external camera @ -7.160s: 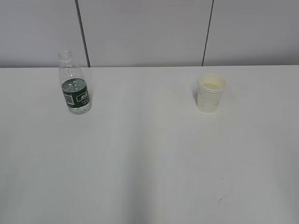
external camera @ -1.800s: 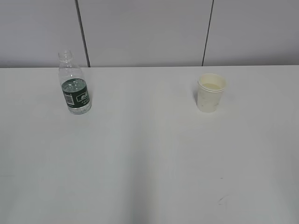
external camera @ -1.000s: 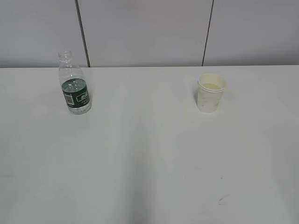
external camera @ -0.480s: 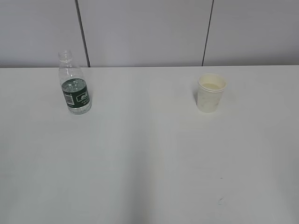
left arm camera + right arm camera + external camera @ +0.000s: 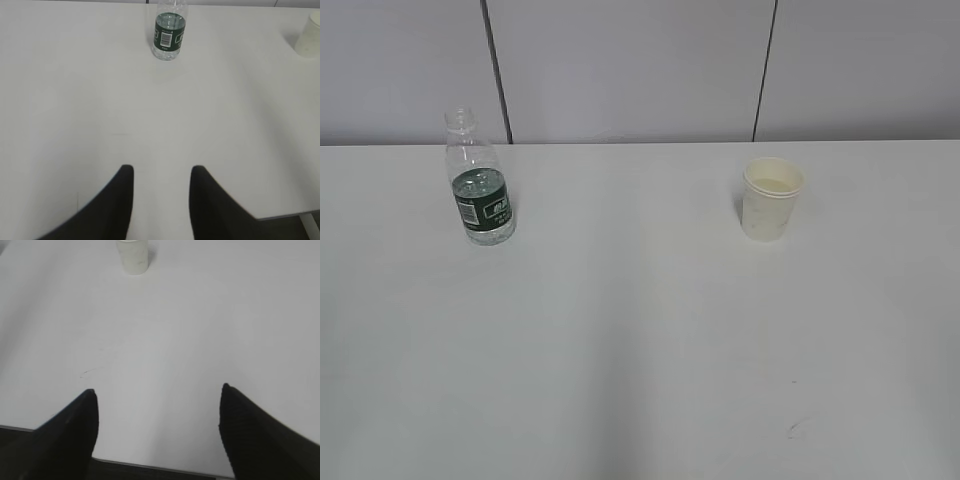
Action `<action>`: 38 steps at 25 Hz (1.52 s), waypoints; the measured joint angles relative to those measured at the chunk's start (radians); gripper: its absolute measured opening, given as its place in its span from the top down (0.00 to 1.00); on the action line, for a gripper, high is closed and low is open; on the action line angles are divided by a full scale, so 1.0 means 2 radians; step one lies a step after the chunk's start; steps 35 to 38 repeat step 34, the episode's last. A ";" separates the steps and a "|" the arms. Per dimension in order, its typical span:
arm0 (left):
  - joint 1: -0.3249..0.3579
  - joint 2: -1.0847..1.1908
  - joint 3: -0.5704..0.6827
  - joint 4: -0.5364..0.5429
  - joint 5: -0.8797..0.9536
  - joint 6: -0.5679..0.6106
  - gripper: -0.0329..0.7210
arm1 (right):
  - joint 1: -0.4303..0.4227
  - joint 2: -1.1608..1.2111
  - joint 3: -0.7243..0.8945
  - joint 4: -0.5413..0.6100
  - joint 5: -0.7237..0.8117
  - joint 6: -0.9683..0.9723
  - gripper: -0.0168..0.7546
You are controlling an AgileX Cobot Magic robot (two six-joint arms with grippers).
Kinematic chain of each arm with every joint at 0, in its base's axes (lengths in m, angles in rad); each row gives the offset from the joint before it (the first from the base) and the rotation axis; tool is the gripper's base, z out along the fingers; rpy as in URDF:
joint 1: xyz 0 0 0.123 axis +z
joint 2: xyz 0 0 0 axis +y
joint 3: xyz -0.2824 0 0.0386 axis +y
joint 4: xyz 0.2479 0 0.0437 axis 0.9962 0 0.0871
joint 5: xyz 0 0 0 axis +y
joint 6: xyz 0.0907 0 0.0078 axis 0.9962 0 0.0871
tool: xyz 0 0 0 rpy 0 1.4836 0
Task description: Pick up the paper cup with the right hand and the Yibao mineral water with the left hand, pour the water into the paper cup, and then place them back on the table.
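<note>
With both pincers spread empty near the table (image 5: 640, 330) edge, the right pincer (image 5: 157, 410) should straddle the far paper cup (image 5: 772, 198) squarely, the left pincer (image 5: 161, 180) the Yibao mineral water (image 5: 478, 180).

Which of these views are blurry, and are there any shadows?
Exterior view: sharp, evenly lit, a soft shadow band down the table. Left wrist view: left tool blurred up close, bottle crisp. Right wrist view: right tool and paper cup soft.

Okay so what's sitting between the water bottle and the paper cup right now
Nothing: the exterior view shows only bare white table between the Yibao mineral water and the paper cup.
</note>
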 joint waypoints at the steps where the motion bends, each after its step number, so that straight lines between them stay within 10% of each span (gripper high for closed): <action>1: 0.000 0.000 0.000 0.000 0.000 0.000 0.63 | 0.000 0.000 0.000 0.000 0.000 0.000 0.22; 38: 0.000 0.000 0.000 0.000 0.000 0.000 0.64 | 0.000 0.000 0.000 0.000 0.000 0.000 0.22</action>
